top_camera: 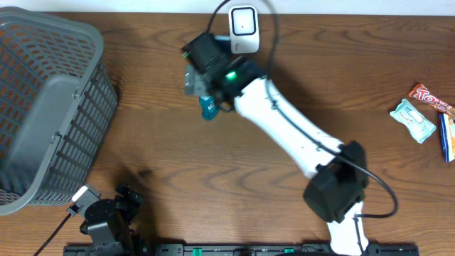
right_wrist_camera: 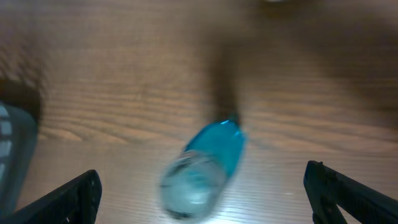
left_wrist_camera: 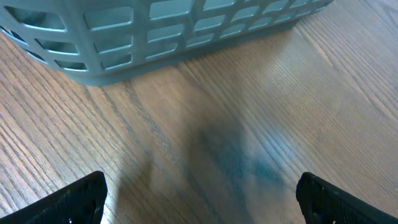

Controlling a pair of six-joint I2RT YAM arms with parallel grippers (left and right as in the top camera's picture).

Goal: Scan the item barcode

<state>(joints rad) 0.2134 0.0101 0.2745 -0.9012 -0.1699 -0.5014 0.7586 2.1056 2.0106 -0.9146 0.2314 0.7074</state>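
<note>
From overhead, a gray basket (top_camera: 43, 107) fills the 9 o'clock side of the wooden table (top_camera: 156, 163). A white scanner (top_camera: 242, 28) stands at 12 o'clock. The right arm (top_camera: 284, 131) reaches from 5 o'clock up toward the scanner, and the right gripper (top_camera: 195, 82) hangs just at the scanner's 8 o'clock. A small blue bottle (top_camera: 208, 108) shows just at 6 o'clock of that gripper, beside the arm. At 3 o'clock lie a red candy bar (top_camera: 430, 99) and a pale packet (top_camera: 414, 119), well apart from the bottle. The left gripper (top_camera: 128, 198) sits at 7 o'clock, near the basket.

In the left wrist view, the two fingers (left_wrist_camera: 74, 199) stand spread wide at 7 and 5 o'clock with only bare wood between them, holding nothing. The basket wall (left_wrist_camera: 155, 31) runs across 12 o'clock.

In the right wrist view, the fingers (right_wrist_camera: 68, 199) are spread wide at 7 and 5 o'clock. The blue bottle (right_wrist_camera: 208, 168) shows at 6 o'clock between them, touching neither. It is blurred and tilted, blue end toward 1 o'clock. It rests on the wood.
</note>
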